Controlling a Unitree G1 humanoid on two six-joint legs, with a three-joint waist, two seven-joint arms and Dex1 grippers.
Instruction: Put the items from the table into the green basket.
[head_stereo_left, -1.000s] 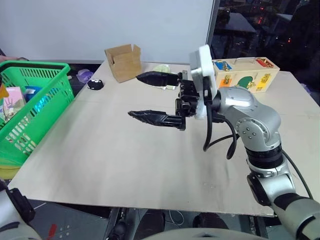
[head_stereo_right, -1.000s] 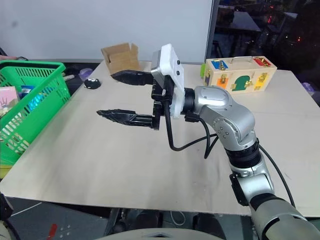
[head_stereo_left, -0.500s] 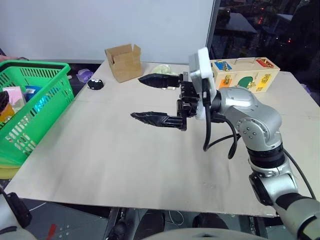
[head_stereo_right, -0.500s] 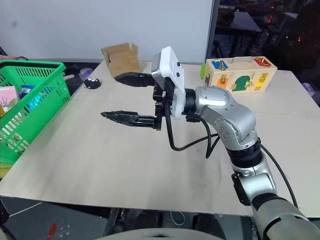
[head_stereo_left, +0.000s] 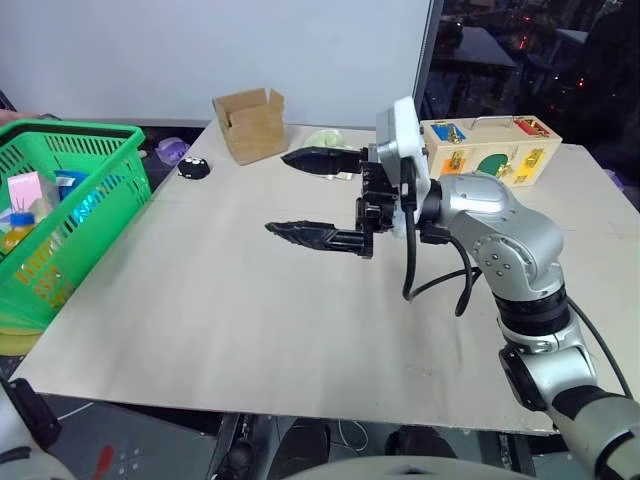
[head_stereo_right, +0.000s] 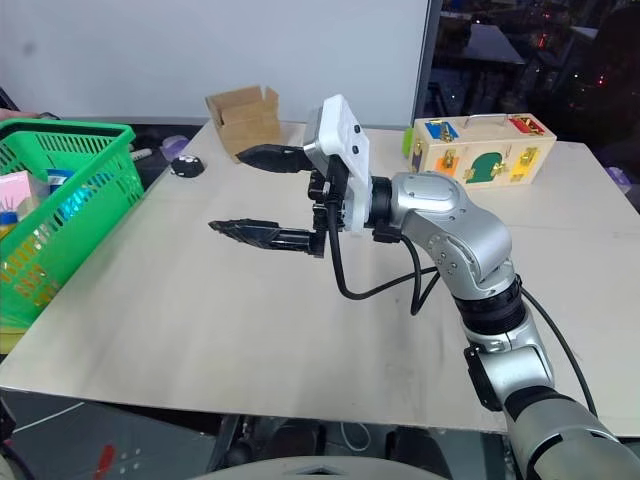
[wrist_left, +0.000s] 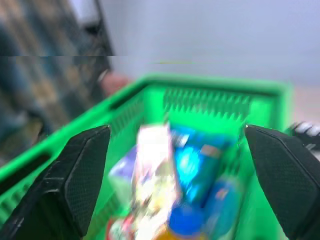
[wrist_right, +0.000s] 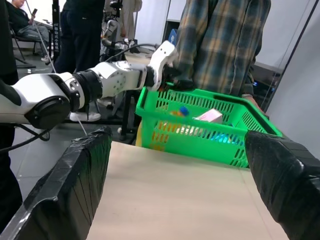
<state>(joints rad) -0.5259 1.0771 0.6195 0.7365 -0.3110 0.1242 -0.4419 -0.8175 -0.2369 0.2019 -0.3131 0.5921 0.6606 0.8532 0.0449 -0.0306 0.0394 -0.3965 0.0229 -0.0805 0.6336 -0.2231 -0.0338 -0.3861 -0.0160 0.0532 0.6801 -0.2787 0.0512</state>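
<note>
Both items are seen inside the green basket (head_stereo_left: 95, 215) at the table's (head_stereo_left: 250, 310) left edge: the pink carton (head_stereo_left: 27, 190) leans upright and the orange bottle (head_stereo_left: 17, 235) lies beside it. The left gripper (wrist_left: 177, 187) is held above the basket, fingers spread wide, gripping nothing. The right gripper (head_stereo_left: 300, 195) is held over mid-table, fully open and empty.

Pink carton (head_stereo_left: 24, 189), bottle (head_stereo_left: 15, 236) in basket (head_stereo_left: 85, 236).
</note>
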